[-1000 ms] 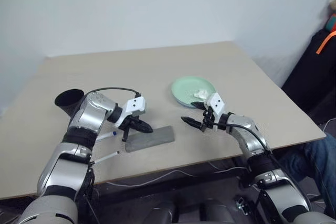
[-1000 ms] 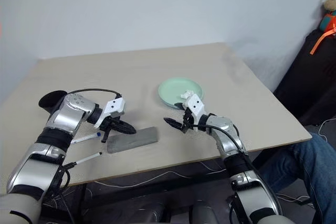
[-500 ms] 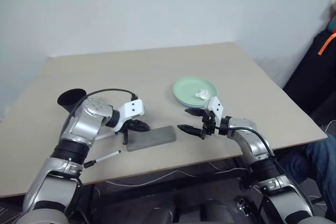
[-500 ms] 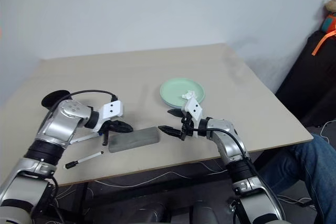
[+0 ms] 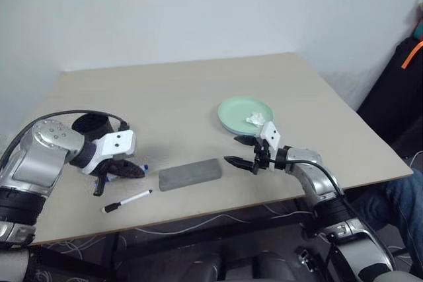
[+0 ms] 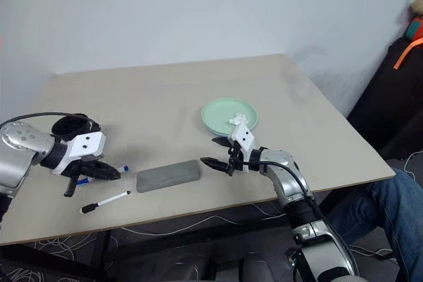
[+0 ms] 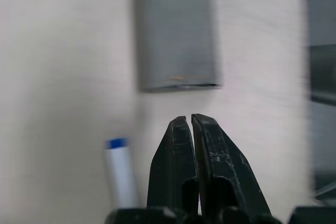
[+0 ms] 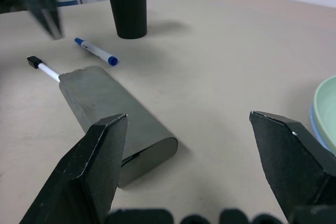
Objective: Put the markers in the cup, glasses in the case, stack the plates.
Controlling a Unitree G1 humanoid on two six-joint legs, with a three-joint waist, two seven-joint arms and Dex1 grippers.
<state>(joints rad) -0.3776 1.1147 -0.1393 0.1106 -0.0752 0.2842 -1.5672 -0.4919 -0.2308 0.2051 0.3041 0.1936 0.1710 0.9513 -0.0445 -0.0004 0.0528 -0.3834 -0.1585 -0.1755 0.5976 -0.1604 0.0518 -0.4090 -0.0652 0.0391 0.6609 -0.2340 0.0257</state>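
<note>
I see the flat grey rectangular case (image 5: 189, 174) lying shut between my grippers, two white markers, one blue-capped and one black-capped, beside the matte black cup (image 5: 92, 124).

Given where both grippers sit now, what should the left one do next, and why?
Probably open the left gripper and lower it onto the nearer marker. Its fingers look shut and empty, both markers lie on the table, and the cup stands close by.

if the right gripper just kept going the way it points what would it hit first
Probably the grey case. The open right gripper points nearly level toward the robot's left, and the case lies on the table straight ahead between its fingers. It might skim just above it, since height is hard to judge.
</note>
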